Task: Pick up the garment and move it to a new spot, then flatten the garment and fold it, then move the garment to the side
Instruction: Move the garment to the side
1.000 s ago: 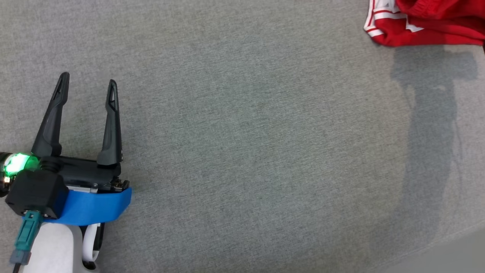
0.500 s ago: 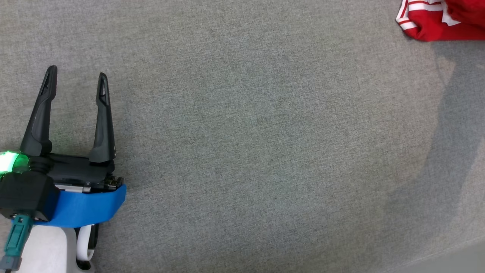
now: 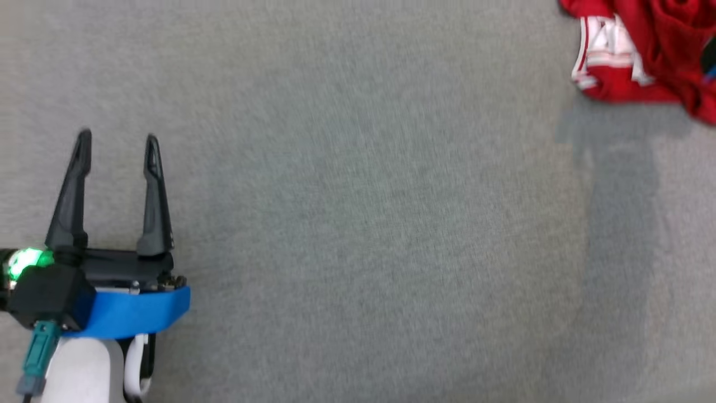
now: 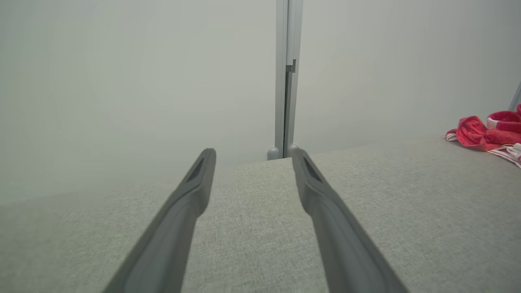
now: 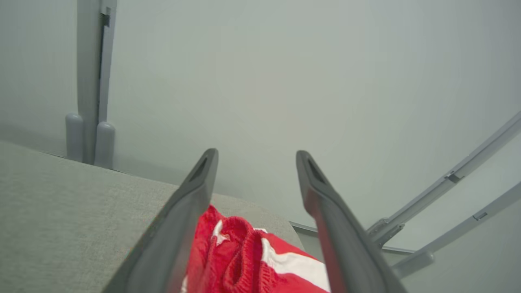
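Observation:
The garment (image 3: 643,50) is red with white stripes and lies crumpled at the grey table's far right, cut by the head view's edge. It also appears at the far right of the left wrist view as a red heap (image 4: 486,136). My right gripper (image 5: 254,156) hovers open just above the garment (image 5: 252,260), whose red cloth and elastic waistband lie below and between its fingers, untouched. My left gripper (image 3: 116,140) rests open over bare table at the lower left, far from the garment, with nothing between its fingers (image 4: 195,187).
The grey fabric-covered table (image 3: 358,224) spreads wide between left gripper and garment. A pale wall with a grey vertical post (image 4: 287,77) stands beyond the table's far edge. Slanted grey metal rails (image 5: 447,183) run past the table's right end.
The head camera has shifted, so the garment sits lower and more of it shows, now looking more bunched. The left gripper stays open in about the same place.

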Controlling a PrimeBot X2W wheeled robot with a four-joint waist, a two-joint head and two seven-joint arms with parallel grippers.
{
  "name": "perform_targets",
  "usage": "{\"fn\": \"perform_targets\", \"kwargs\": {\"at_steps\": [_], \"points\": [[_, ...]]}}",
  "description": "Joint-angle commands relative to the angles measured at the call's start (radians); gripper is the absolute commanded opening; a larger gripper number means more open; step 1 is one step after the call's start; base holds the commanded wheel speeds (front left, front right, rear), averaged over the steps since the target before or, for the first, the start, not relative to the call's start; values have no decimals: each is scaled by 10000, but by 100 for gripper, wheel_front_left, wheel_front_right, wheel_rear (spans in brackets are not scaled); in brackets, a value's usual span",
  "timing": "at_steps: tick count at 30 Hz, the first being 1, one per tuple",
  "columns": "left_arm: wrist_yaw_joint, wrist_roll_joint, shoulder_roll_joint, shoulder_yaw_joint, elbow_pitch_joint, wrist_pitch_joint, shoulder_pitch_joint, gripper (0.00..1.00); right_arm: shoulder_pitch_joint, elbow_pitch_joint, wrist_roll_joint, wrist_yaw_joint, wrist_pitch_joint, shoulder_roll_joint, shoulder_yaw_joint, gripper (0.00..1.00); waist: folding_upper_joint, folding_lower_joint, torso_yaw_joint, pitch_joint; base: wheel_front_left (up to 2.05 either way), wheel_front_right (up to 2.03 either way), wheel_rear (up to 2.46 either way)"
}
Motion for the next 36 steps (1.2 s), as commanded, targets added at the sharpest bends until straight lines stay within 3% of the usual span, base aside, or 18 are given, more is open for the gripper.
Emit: {"fn": "perform_targets", "kwargs": {"at_steps": [1,17,26,36], "points": [[78,-95,-62,73,213,-136,195,100,698,-726,201,-2,-33,311,45,100,1,1,-20,-550,0,0,0],[257,-641,-619,205,1764,-457,1625,100,4809,-3414,1630,0,-30,1984,963,100,1,1,887,-3273,0,0,0],[91,-723,-810,71,2708,-471,1859,100,7436,-4398,1803,-2,-32,2565,330,100,1,1,1484,-4197,0,0,0],[13,-688,-916,192,3226,-474,2258,100,10072,-5782,1497,0,-33,3176,-500,100,1,1,1649,-4972,0,0,0]]}}
